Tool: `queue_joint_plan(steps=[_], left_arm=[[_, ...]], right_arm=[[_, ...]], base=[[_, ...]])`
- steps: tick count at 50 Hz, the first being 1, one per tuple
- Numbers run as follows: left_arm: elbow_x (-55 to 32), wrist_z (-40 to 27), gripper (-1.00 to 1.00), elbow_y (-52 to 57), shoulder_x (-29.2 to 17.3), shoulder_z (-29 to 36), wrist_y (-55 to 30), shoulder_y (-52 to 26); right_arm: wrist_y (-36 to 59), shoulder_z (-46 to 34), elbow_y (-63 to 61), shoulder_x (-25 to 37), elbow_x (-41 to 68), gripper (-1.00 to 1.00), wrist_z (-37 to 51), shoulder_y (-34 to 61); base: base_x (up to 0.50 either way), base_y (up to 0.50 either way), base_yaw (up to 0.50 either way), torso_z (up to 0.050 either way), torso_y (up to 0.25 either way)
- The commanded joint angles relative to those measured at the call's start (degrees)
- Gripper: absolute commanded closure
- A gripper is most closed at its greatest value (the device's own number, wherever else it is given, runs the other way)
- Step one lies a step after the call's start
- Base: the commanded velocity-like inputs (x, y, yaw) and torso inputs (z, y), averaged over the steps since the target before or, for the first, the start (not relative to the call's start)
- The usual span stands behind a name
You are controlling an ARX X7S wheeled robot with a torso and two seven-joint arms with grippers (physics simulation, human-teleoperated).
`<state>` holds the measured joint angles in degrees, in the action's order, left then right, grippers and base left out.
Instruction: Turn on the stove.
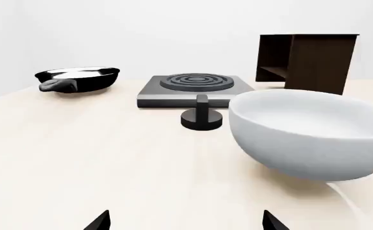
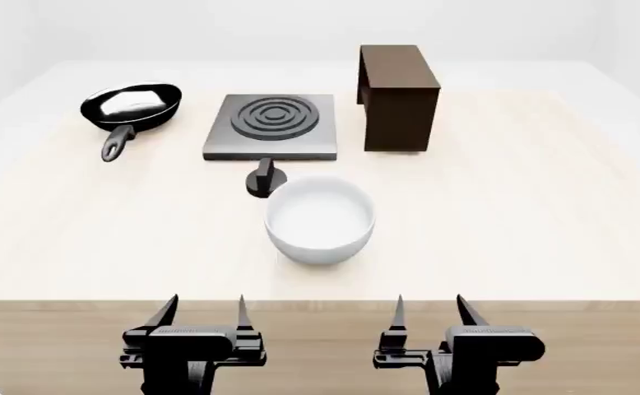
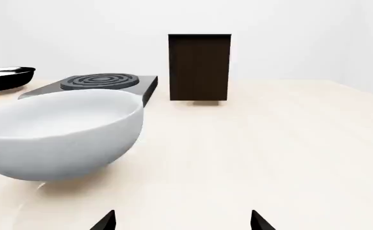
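The flat square grey metal hotplate with concentric rings (image 2: 271,126) lies at the far middle of the pale wooden table (image 2: 540,230); its small round black knob with a raised ridge (image 2: 263,178) stands just beside the hotplate's near edge, the ridge's long axis running from the hotplate toward the robot. Touching or nearly touching the knob on its near side sits a round white bowl (image 2: 320,220); a round black frying pan (image 2: 132,106) lies left of the hotplate, handle angled toward the near left; a dark brown wooden box (image 2: 398,95) stands just right of it. The left gripper (image 2: 201,317) and right gripper (image 2: 430,315) hover over the table's near edge, fingers spread apart and holding nothing; bare tabletop stretches left and right of the bowl.
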<state>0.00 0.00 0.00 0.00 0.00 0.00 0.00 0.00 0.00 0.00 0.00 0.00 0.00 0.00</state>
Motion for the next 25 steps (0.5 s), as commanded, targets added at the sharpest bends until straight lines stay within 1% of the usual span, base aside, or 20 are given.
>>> queue_joint_plan(steps=[1, 5, 6, 7, 11, 12, 15, 16, 17, 19, 21, 23, 24, 25], left_arm=[[-1.14, -1.37, -1.0, -0.1, -1.15, 1.37, 0.27, 0.12], [-2.26, -1.59, -1.0, -0.62, -2.04, 2.3, 0.74, -0.29], [-2.19, -0.5, -1.0, -0.74, -2.64, 3.34, 1.69, -0.45], [-1.92, -1.02, -1.0, -0.28, -2.66, 3.53, 1.12, -0.42], [-2.75, -1.39, -1.0, -0.72, -3.07, 3.79, 1.74, -0.46], [-0.47, -2.7, -1.0, 0.42, -3.37, 4.47, 2.66, 0.13], [3.56, -4.64, -1.0, 2.82, -3.92, 6.26, 1.83, 0.82], [7.22, -5.82, -1.0, 4.74, -4.38, 7.7, 1.44, 1.43], [8.06, -6.12, -1.0, 5.41, -4.49, 8.17, 1.19, 1.6], [13.38, -7.26, -1.0, 7.9, -5.2, 10.48, 0.19, 2.04], [20.06, -9.11, -1.0, 10.44, -5.03, 12.57, -3.36, 2.41], [24.24, -10.04, -1.0, 11.48, -4.92, 13.93, -5.95, 2.39], [28.55, -11.05, -1.0, 12.36, -4.63, 15.24, -8.17, 2.49], [30.0, -11.75, -1.0, 12.98, -4.52, 15.68, -8.69, 2.73]], right_arm=[[-0.56, -2.57, 0.83, 2.04, 2.05, -1.0, 2.54, 0.37], [-0.71, -3.12, -0.49, 2.68, 2.36, -1.0, 3.28, -0.38], [-1.12, -3.16, -1.26, 2.99, 4.34, -1.0, 1.77, -0.68], [-0.31, -3.48, -1.97, 3.27, 3.67, -1.0, 2.25, -0.91], [-2.38, -4.59, -1.47, 3.89, 2.0, -1.0, 3.2, -1.25], [-3.86, -4.99, -1.44, 3.97, 1.83, -1.0, 3.13, -1.57], [-6.38, -5.59, -1.82, 4.3, 1.15, -1.0, 3.6, -2.24], [-8.12, -6.04, -2.11, 4.66, 1.26, -1.0, 3.04, -2.72], [-9.21, -6.25, -2.44, 4.84, 1.46, -1.0, 2.79, -3.08], [-11.52, -5.6, -4.2, 4.95, 3.13, -1.0, 2.76, -3.92], [-14.66, -5.43, -5.24, 5.24, 3.99, -1.0, 2.42, -4.71], [-17.17, -5.38, -5.77, 5.24, 3.68, -1.0, 2.87, -5.34], [-20.3, -5.29, -6.28, 5.21, 3.59, -1.0, 3.03, -6.06], [-21.51, -5.33, -6.45, 5.24, 3.7, -1.0, 3.08, -6.38]], base=[[0.0, 0.0, 0.0, 0.0, 0.0], [0.0, 0.0, 0.0, 0.0, 0.0], [0.0, 0.0, 0.0, 0.0, 0.0], [0.0, 0.0, 0.0, 0.0, 0.0], [0.0, 0.0, 0.0, 0.0, 0.0], [0.0, 0.0, 0.0, 0.0, 0.0], [0.0, 0.0, 0.0, 0.0, 0.0], [0.0, 0.0, 0.0, 0.0, 0.0], [0.0, 0.0, 0.0, 0.0, 0.0], [0.0, 0.0, 0.0, 0.0, 0.0], [0.0, 0.0, 0.0, 0.0, 0.0], [0.0, 0.0, 0.0, 0.0, 0.0], [0.0, 0.0, 0.0, 0.0, 0.0], [0.0, 0.0, 0.0, 0.0, 0.0]])
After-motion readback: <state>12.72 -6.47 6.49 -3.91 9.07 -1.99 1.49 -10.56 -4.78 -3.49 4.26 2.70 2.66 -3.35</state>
